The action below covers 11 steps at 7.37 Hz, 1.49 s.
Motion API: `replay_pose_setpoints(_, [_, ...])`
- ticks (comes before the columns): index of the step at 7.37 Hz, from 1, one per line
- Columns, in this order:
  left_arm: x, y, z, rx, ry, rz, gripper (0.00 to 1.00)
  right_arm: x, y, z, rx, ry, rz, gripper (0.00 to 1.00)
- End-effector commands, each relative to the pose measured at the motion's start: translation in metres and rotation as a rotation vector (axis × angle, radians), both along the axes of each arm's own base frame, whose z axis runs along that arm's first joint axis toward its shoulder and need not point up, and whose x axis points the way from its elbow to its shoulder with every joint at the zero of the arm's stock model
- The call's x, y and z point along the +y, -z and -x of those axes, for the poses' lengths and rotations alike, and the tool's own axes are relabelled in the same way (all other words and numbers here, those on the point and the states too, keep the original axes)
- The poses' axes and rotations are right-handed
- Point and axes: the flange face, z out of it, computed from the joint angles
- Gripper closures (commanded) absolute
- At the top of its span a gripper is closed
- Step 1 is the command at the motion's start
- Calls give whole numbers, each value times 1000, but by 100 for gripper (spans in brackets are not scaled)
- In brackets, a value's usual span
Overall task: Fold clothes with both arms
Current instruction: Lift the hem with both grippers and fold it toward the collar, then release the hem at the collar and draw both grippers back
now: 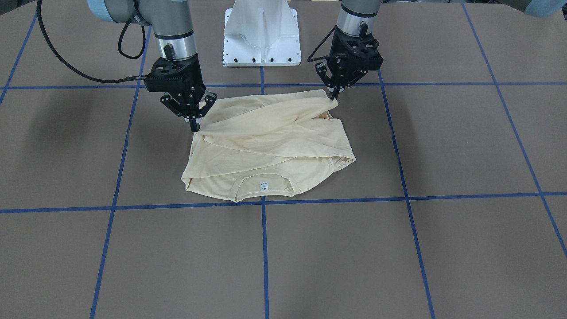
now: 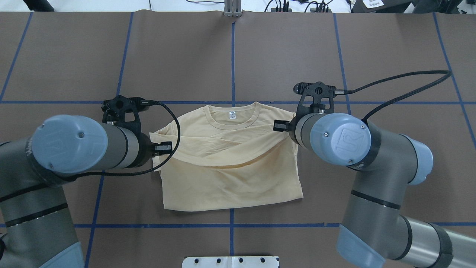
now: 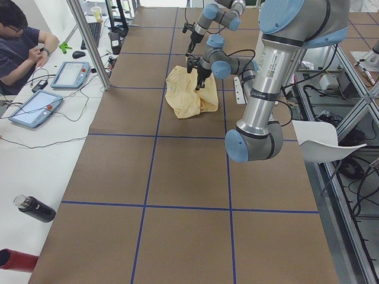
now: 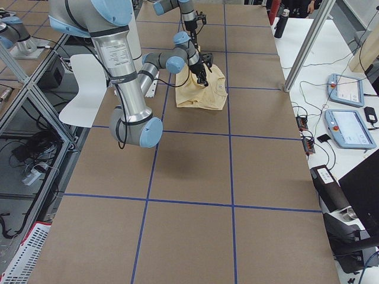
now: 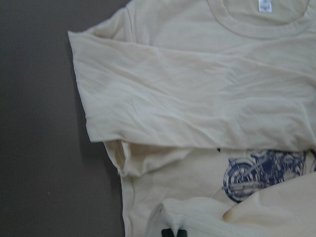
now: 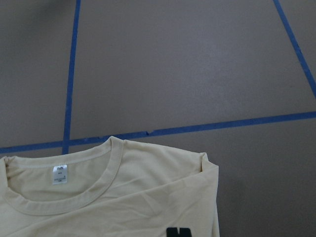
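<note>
Your shirt (image 1: 274,141) lies mid-table (image 1: 398,248), straddling the central blue tape line (image 1: 264,248), between the two cross lines. The neckline (image 5: 256,29) points away from the robot, white tag (image 2: 232,115) showing. One sleeve (image 5: 187,108) is folded across the chest, and below it you can see part of the navy motorcycle print (image 5: 261,170). A part folded over toward the collar is raised off the table and slung between the two grippers. Left gripper (image 1: 333,94): fingers pressed together, pinching a bunched corner of the fabric on the shirt's robot-left side. Right gripper (image 1: 194,124): fingers likewise drawn together at the tips, pinching the opposite corner, with the cloth running out taut from that point. In the overhead view both wrists cover their own fingers, so you cannot read the grip from there; the front-facing view gives it. Each wrist camera shows dark fingertips at the bottom edge against the cream cloth. The collar half lies flat on the table.
</note>
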Motion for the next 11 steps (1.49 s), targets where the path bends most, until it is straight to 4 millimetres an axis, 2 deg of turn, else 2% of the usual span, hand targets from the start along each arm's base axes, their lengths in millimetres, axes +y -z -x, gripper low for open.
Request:
replay_pose_setpoints(1, [-31, -8, 9, -23, 31, -33, 100, -23, 2, 5, 14, -16, 2, 100])
replay_pose_setpoints(2, [-47, -29, -11, -28, 37, -30, 100, -32, -13, 21, 51, -15, 21, 100])
replay_pose_setpoints(3, [-66, -54, -30, -28, 51, -38, 100, -37, -25, 29, 75, -14, 33, 100])
replay_pose_setpoints(4, [-77, -77, -47, -34, 59, -43, 100, -42, -38, 39, 96, -4, 29, 100])
replay_pose_setpoints(5, [-88, -94, -62, -46, 62, -38, 100, -53, -55, 57, 99, -5, 30, 100])
replay_pose_setpoints(6, [-95, -107, -70, -70, 77, -40, 100, -60, -72, 70, 88, -3, 23, 100])
replay_pose_setpoints(7, [-100, -120, -77, -77, 81, -42, 100, -64, -79, 74, 88, 0, 15, 92])
replay_pose_setpoints(8, [-102, -119, -75, -80, 45, -98, 24, -68, -77, 70, 100, 19, -11, 1])
replay_pose_setpoints(9, [-103, -108, -66, -78, 14, -163, 0, -79, -64, 60, 77, 27, -9, 0])
replay_pose_setpoints(11, [-87, -79, -40, -10, 6, -198, 0, -91, -45, 17, 8, 141, -1, 0])
